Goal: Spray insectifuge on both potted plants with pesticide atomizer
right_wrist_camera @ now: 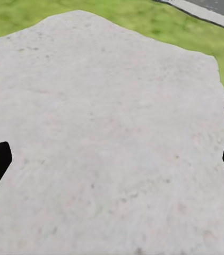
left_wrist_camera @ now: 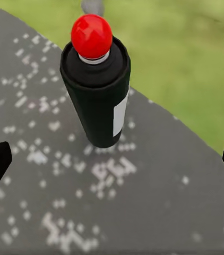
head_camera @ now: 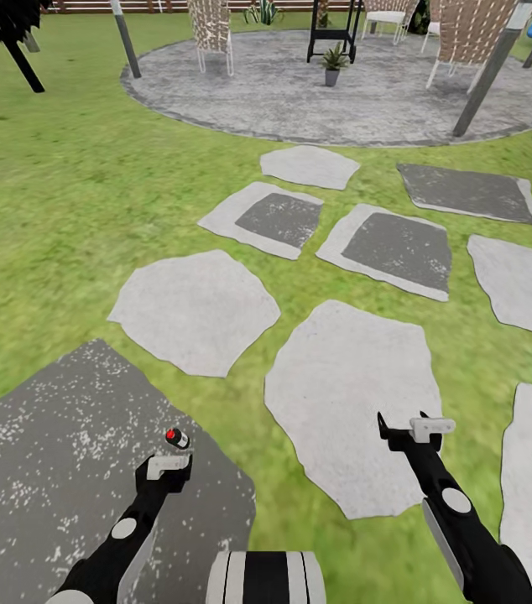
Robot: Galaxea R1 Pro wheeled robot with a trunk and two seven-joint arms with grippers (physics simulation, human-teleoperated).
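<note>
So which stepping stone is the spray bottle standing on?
The pesticide atomizer stands on the dark speckled stone nearest the robot's left side, just ahead of the left gripper. The neighbouring stones are pale grey.

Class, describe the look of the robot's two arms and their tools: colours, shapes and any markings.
Both arms are slim and black, each with a round white disc and a pale grey panel along the forearm. The left tool and right tool have black fingers and a small white block at the wrist. No cables show.
</note>
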